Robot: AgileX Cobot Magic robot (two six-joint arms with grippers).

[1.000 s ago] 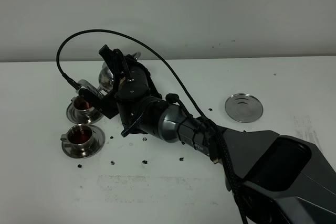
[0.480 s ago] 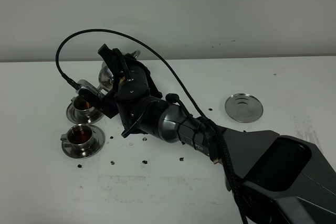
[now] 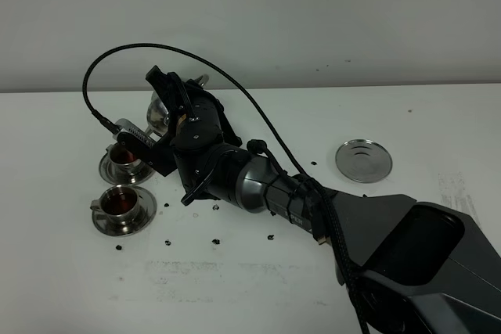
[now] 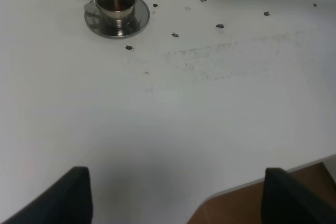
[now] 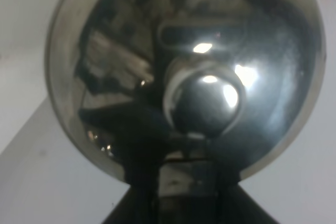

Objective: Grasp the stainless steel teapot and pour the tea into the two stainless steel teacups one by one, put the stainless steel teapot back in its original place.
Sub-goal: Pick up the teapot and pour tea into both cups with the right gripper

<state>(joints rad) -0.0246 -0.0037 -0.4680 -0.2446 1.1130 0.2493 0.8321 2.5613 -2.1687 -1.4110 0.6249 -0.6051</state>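
My right gripper (image 3: 175,104) reaches across to the left side of the table and is shut on the stainless steel teapot (image 3: 159,110), holding it above the table just behind the far teacup (image 3: 124,157). The arm hides most of the pot. In the right wrist view the teapot's shiny body (image 5: 105,72) and lid knob (image 5: 205,95) fill the picture. The near teacup (image 3: 120,202) stands on its saucer; both cups hold dark tea. The near cup also shows in the left wrist view (image 4: 116,1). The flat steel disc (image 3: 363,159) lies bare at the right. My left gripper (image 4: 178,203) is open and empty.
Small dark specks (image 3: 215,241) dot the white table (image 3: 258,287). A black cable (image 3: 125,51) loops above the right wrist. The table's front edge (image 4: 247,187) lies near the left gripper. A pale wall stands behind the table.
The right gripper and teapot rose very slightly a second ago and have held still since. The cups and the disc have not moved.
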